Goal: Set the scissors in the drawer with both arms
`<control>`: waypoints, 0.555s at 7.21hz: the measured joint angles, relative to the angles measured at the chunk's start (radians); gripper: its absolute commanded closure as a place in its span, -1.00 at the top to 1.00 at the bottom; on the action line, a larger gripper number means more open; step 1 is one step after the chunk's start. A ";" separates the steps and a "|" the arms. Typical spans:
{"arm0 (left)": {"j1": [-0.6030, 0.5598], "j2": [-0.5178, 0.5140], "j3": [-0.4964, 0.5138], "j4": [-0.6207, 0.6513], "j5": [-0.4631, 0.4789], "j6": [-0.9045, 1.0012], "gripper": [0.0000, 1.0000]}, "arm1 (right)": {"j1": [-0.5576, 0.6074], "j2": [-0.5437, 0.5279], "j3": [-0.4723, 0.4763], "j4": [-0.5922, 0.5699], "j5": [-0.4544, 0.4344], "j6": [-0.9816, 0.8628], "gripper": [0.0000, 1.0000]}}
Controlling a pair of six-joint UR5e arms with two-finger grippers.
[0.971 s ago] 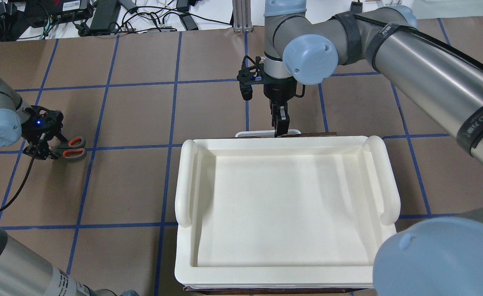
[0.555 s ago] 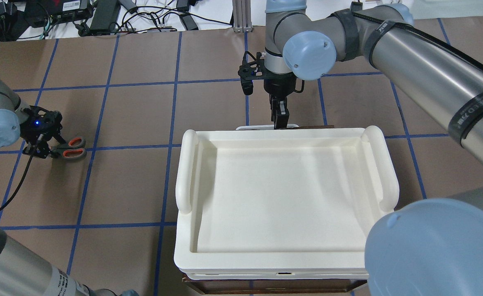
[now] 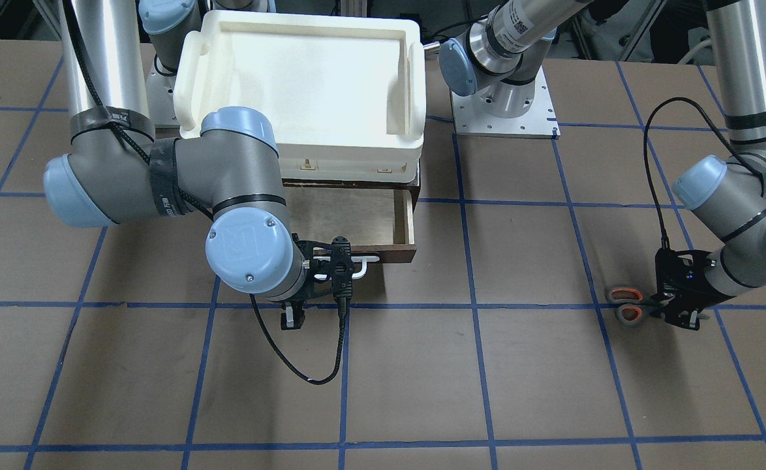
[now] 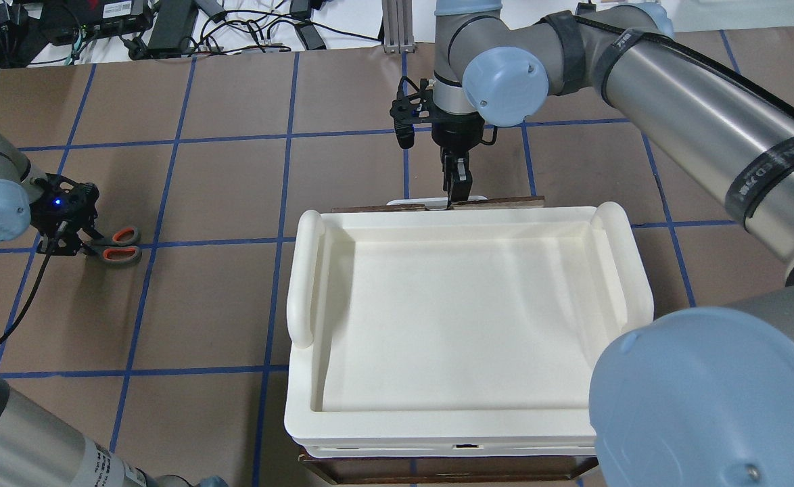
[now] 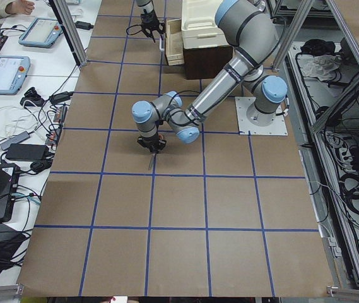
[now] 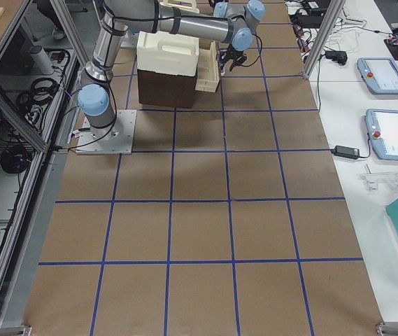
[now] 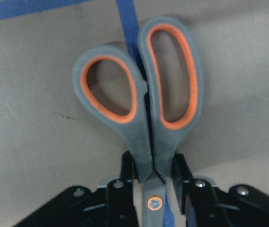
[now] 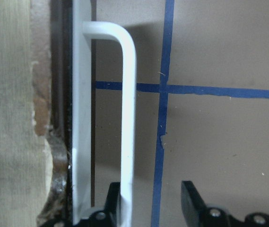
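Against the worktop's robot-side edge, between the two arm bases, the wide dark-brown wooden drawer (image 3: 410, 225) stands partly pulled out from under a white plastic tray (image 4: 306, 284). The right pincer (image 8: 151, 189) has its jaws apart around the drawer's white bar handle (image 8: 127, 118), with the bar lying against one finger. Well off toward the worktop's left end, the small grey scissors with orange-lined loops (image 7: 143, 104) lie flat on a blue tape line. The left pincer (image 7: 153, 175) is clamped on their shanks just by the pivot, with the loops pointing away from it. The step in hand looks like the opening pull paired with the pick-up. Next, the left arm probably has to lift the scissors, carry them across to the open drawer and lower them in, clear of the tray's overhang and the right arm. The worktop (image 4: 235, 182) is brown paper gridded with blue tape. Beyond the operators' edge are white desks carrying teach pendants (image 6: 384, 73) and cables.
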 measured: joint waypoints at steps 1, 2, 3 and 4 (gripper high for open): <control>0.000 0.007 0.005 0.002 0.000 0.001 -1.00 | 0.000 0.003 -0.002 -0.009 0.000 0.000 0.03; 0.000 0.018 0.014 0.003 -0.006 0.001 -1.00 | -0.001 0.007 -0.003 -0.020 0.001 0.000 0.04; -0.001 0.028 0.023 0.004 -0.018 0.001 -1.00 | -0.002 0.014 -0.005 -0.034 0.002 0.000 0.04; -0.003 0.038 0.031 0.003 -0.026 0.000 -1.00 | -0.002 0.020 -0.010 -0.044 0.002 0.001 0.04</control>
